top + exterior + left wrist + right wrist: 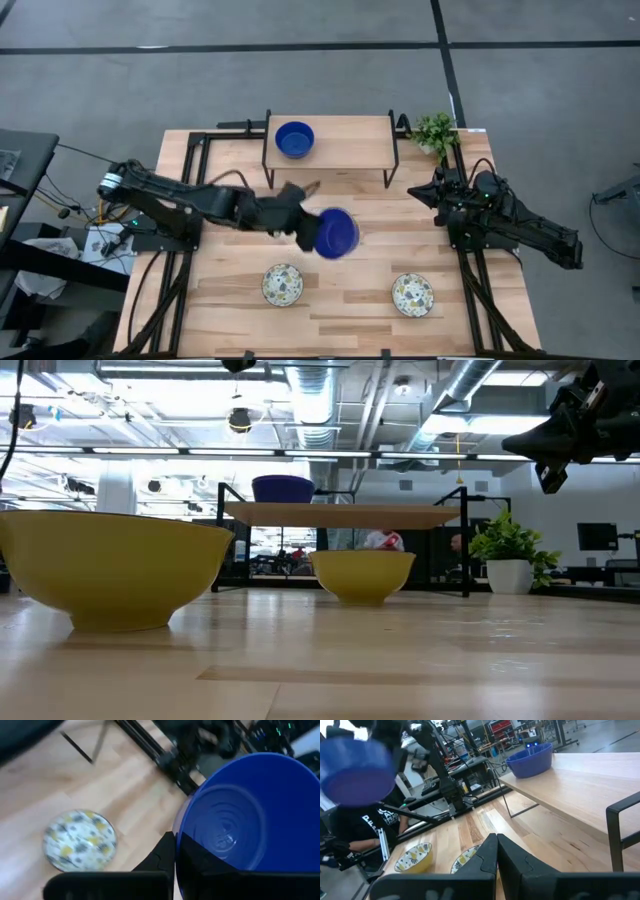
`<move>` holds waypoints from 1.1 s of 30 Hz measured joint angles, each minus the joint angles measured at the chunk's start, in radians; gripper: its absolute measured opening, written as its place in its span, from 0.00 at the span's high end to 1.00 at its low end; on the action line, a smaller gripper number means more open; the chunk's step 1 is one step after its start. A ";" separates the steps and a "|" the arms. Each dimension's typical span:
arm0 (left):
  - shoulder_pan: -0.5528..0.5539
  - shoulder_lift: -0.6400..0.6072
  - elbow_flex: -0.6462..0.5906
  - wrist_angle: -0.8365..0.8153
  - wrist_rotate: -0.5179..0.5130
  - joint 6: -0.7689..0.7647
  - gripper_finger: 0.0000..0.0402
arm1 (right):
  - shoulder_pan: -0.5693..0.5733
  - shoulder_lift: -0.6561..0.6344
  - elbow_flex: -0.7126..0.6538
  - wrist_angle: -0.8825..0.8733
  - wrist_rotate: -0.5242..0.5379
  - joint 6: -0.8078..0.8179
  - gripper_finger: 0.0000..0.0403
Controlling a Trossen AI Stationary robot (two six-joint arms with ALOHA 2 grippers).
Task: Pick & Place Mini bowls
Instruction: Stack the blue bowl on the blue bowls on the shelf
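My left gripper (305, 232) is shut on a cobalt blue mini bowl (337, 232) above the middle of the table; the bowl also shows in the right wrist view (355, 767). A second blue mini bowl (294, 139) stands on its base on the raised wooden shelf (350, 145) at the back. Two white floral mini bowls (283, 285) (412, 295) stand on the table near its front edge. My right gripper (496, 851) is shut on nothing, and it waits at the table's right side (445, 195). My left gripper holds the blue bowl by its rim (178, 837), on the side nearest the arm. One finger (159, 857) is outside the wall and the other (210, 857) inside the bowl. The fingers come from the table's left. The bowl is lifted clear of the table and tilted.
A small green plant (435, 130) in a white pot stands at the back right corner beside the shelf's black frame. Black rails run along the table's left and right sides. Bare wood lies between the two floral bowls and under the lifted bowl.
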 joint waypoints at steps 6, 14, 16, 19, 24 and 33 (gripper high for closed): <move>0.128 -0.070 0.005 -0.018 -0.002 0.086 0.99 | 0.000 0.000 0.000 0.000 0.000 0.000 1.00; 0.299 -0.137 0.123 -0.013 -0.002 0.311 0.99 | 0.000 0.000 0.000 0.000 0.000 0.000 1.00; 0.339 -0.138 0.159 -0.013 -0.002 0.366 0.99 | 0.000 0.000 0.000 0.000 0.000 0.000 1.00; 0.400 -0.136 0.217 -0.076 -0.001 0.410 0.99 | 0.000 0.000 0.000 0.000 0.000 0.000 1.00; 0.505 -0.110 0.313 -0.260 -0.001 0.420 0.99 | 0.000 0.000 0.000 0.000 0.000 0.000 1.00; 0.675 0.018 0.498 -0.479 0.078 0.457 0.99 | 0.000 0.000 0.000 0.000 0.002 0.000 1.00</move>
